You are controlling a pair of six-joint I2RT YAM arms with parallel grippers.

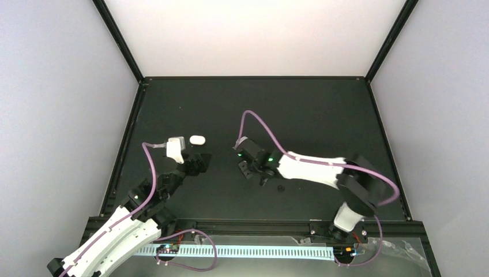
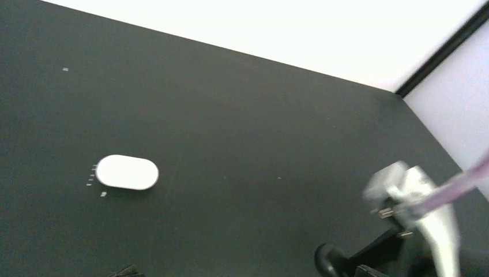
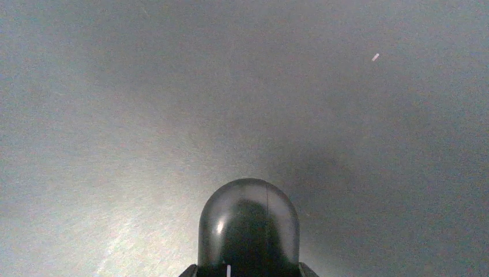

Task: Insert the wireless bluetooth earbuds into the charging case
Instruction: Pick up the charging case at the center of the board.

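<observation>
Your left gripper (image 1: 199, 163), jaws wide and empty, sits just short of the white charging case (image 1: 197, 139) on the table (image 1: 323, 115); rightward, your right gripper (image 1: 252, 172) has a dark domed case (image 3: 248, 225) between its jaws, grip impossible to tell, a tiny dark earbud-like speck (image 1: 281, 187) lying beside.

The table (image 3: 115, 86) is matt black, finely grained. The white case (image 2: 127, 172) looks smooth plastic. The dark domed piece (image 3: 248, 222) at lower centre is glossy.
</observation>
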